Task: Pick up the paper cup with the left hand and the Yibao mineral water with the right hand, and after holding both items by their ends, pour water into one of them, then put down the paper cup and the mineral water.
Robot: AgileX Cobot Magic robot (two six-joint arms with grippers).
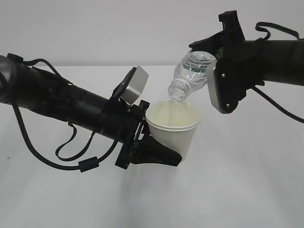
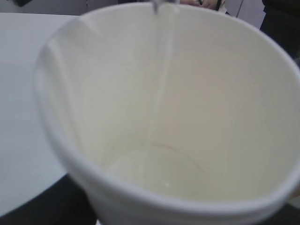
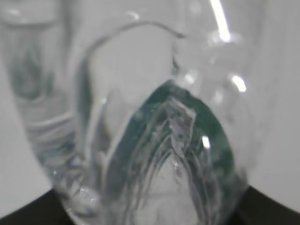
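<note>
Left gripper (image 1: 164, 154) clasps a paper cup (image 1: 173, 130); right gripper (image 1: 211, 61) grips the bottle (image 1: 190, 73) tilted above it, pouring.

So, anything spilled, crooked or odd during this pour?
Nothing stands out. The clear ribbed plastic bottle is tipped mouth-down right above the cream-white paper cup, and a thin stream falls inside its rim. No water shows on the white table.

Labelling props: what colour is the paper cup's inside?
Cream-white, plain; the paper cup shows best in the left wrist view.
</note>
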